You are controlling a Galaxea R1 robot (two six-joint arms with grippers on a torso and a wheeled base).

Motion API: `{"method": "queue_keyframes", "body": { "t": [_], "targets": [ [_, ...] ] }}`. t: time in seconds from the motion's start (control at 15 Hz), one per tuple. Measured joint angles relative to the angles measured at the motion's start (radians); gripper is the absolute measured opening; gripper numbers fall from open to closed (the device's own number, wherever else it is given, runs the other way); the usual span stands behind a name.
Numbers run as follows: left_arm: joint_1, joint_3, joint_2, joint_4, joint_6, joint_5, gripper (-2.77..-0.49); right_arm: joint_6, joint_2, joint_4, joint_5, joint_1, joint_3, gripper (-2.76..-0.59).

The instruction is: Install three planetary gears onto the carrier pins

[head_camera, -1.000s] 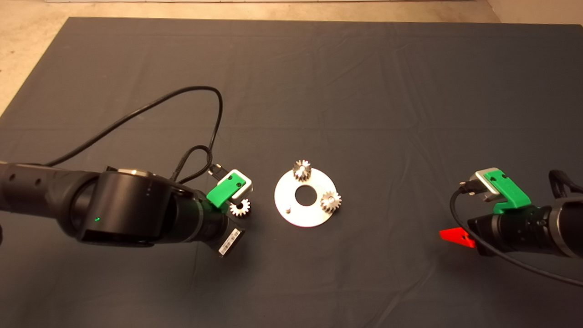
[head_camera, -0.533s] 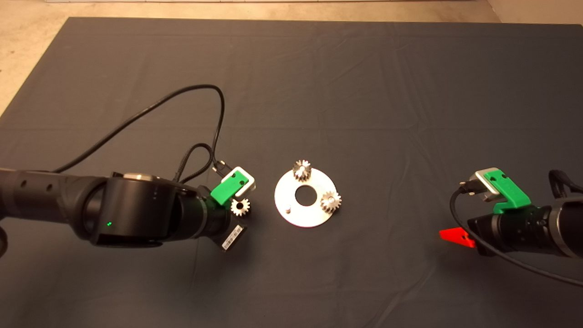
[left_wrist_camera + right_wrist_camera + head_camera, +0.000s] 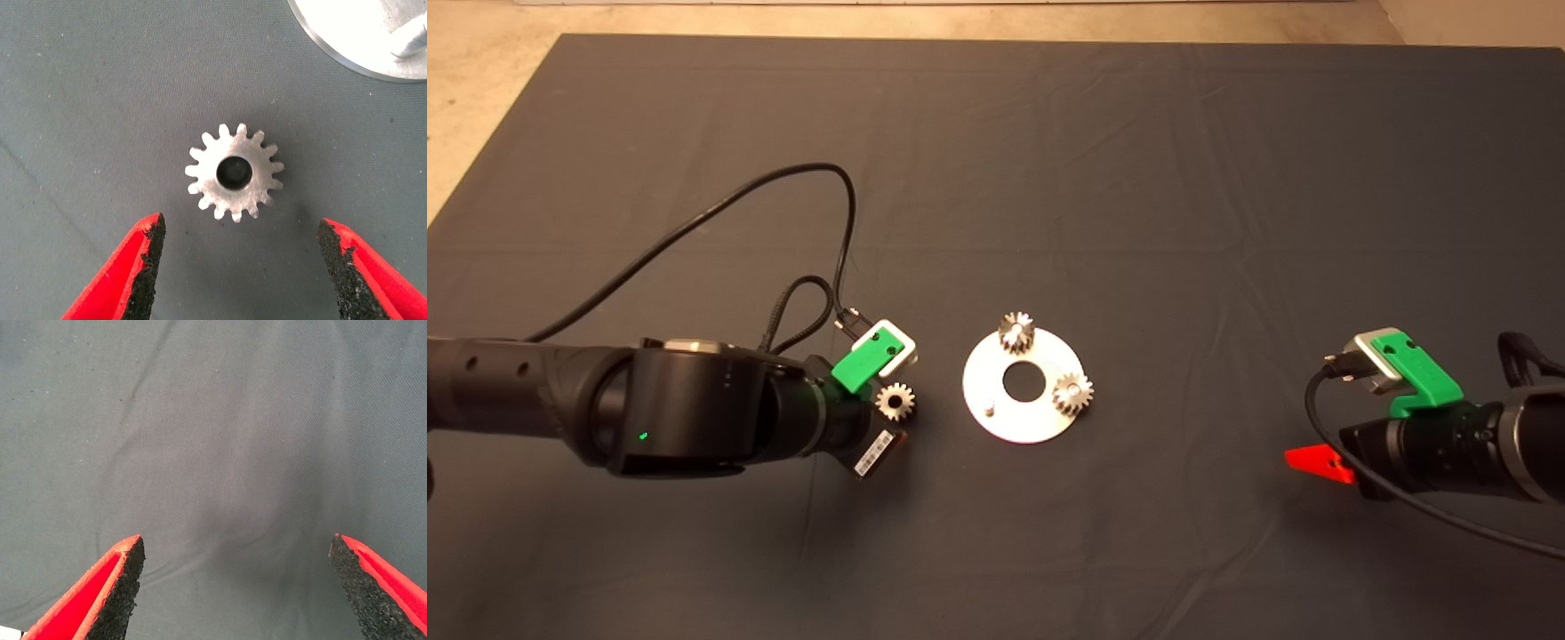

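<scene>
A flat round silver plate (image 3: 1021,418) lies mid-mat. Two planetary gears sit on its carrier pins, one at the far rim (image 3: 1016,331) and one at the right rim (image 3: 1072,392). The third pin (image 3: 990,410) stands bare near the left rim. A third gear (image 3: 895,402) lies flat on the mat left of the plate. My left gripper (image 3: 241,227) hovers open just over this loose gear (image 3: 234,173), one finger on each side and neither touching it. The plate's edge (image 3: 347,40) shows just beyond. My right gripper (image 3: 235,543) waits open over bare mat at the right, one red finger (image 3: 1316,462) showing.
A black cable (image 3: 720,209) loops over the mat from the left wrist toward the far left. The dark mat (image 3: 1138,178) has light creases. Pale floor (image 3: 480,89) shows past its far and left edges.
The left wrist shifted slightly toward the plate, then back left. The loose gear now shows fully beside it. The gear, plate and right arm stayed put.
</scene>
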Motion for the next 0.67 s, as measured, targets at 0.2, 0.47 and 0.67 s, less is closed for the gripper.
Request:
{"method": "queue_keyframes", "body": {
  "t": [0.2, 0.47, 0.67],
  "targets": [
    [0.0, -0.008, 0.0, 0.004, 0.003, -0.01, -1.67, 0.0, 0.0, 0.0, 0.0, 0.0, 0.0, -1.31],
    [0.026, -0.012, 0.0, 0.048, 0.003, -0.032, -1.67, 0.0, 0.0, 0.003, 0.0, 0.0, 0.0, -1.31],
    [0.05, -0.024, -0.003, 0.078, 0.004, -0.075, -1.67, 0.0, 0.0, 0.004, 0.0, 0.0, 0.0, -1.31]
  ]
}}
